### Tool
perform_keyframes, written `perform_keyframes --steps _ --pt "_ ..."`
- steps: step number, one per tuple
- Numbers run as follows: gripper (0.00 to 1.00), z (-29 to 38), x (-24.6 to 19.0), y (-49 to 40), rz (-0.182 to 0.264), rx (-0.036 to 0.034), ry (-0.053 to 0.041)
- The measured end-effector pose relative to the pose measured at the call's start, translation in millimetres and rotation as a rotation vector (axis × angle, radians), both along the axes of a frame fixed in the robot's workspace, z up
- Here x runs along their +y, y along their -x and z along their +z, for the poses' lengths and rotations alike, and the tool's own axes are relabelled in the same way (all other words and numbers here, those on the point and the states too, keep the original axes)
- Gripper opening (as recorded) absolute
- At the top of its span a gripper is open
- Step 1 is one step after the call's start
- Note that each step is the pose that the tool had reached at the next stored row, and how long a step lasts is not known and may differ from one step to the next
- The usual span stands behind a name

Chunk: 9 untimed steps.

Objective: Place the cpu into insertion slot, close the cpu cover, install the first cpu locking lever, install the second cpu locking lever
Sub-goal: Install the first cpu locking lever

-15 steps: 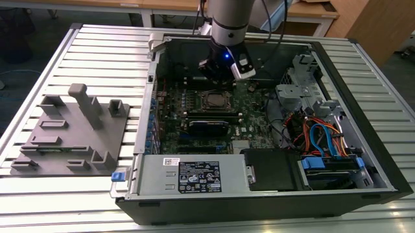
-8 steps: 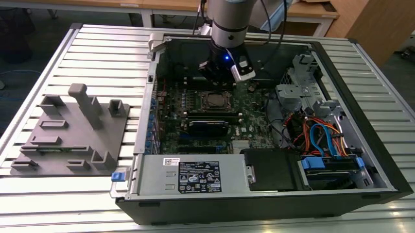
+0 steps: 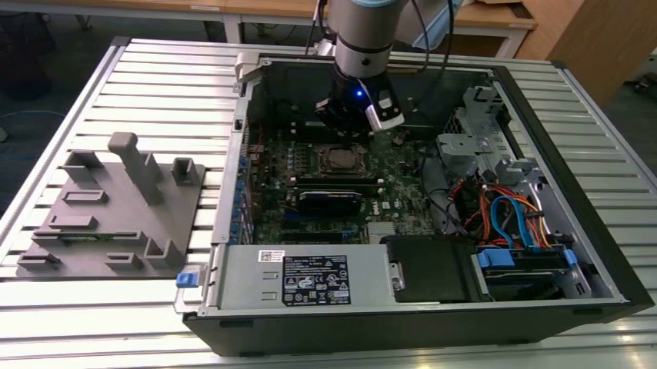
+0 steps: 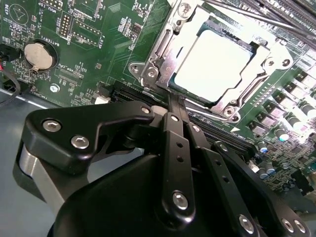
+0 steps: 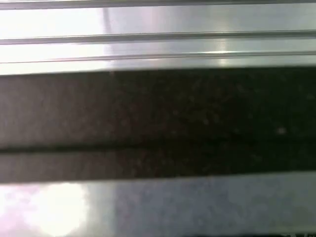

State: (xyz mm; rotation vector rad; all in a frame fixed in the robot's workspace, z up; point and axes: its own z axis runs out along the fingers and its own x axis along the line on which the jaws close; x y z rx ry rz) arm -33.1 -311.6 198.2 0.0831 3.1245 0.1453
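Open computer case [image 3: 575, 292] lies on slatted counter [image 3: 123, 323]. Arm's tool [image 3: 355, 115] hangs inside, just above the insertion slot [image 3: 340, 159] on the green board. Grey fixture tray [image 3: 108, 231] sits beside the case, at the exterior view's left.

A ribbed metal table [image 3: 154, 69] of pale slats is seen in the exterior view, lit brightly from above. Wooden desks [image 3: 257, 9] and a wooden cabinet [image 3: 585, 38] are set behind it on a dark grey floor [image 3: 61, 31].
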Motion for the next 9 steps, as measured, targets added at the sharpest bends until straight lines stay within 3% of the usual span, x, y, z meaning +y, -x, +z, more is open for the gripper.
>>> perform_keyframes --steps 9 --pt "0.10 1.0 0.1 -0.2 0.000 -0.0002 -0.0003"
